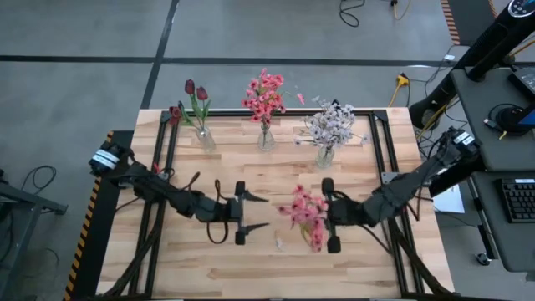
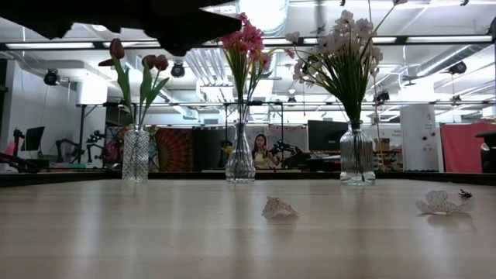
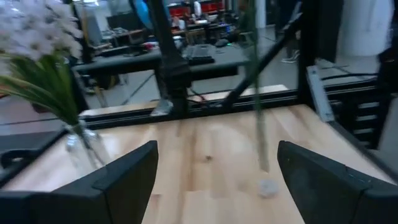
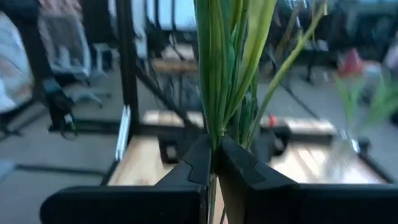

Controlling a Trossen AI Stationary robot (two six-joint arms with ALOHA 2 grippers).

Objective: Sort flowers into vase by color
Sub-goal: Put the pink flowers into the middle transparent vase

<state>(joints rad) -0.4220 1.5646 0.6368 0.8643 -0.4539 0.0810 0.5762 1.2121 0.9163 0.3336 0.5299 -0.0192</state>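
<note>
The right gripper [image 1: 332, 216] is clenched on the green stems of a pink flower bunch [image 1: 305, 214], held above the table [image 1: 251, 259] in front of the middle vase [image 1: 266, 138], a little toward the white-spray vase [image 1: 324, 155]; its wrist view shows the stems [image 4: 227, 74] pinched right at the fingertips. The left gripper [image 1: 251, 212] hangs with fingers spread and nothing between them, in front of the middle vase on the tulip-vase [image 1: 205, 139] side. The middle vase already holds pink blooms, so it looks like the bunch's target. The grip sits on thin stems, so they could slip or swivel on the way. The neck is narrow and already filled, so a stem end may catch the rim and tip the glass. A fallen petal [image 2: 279, 208] on the table suggests blooms shed easily when knocked
</note>
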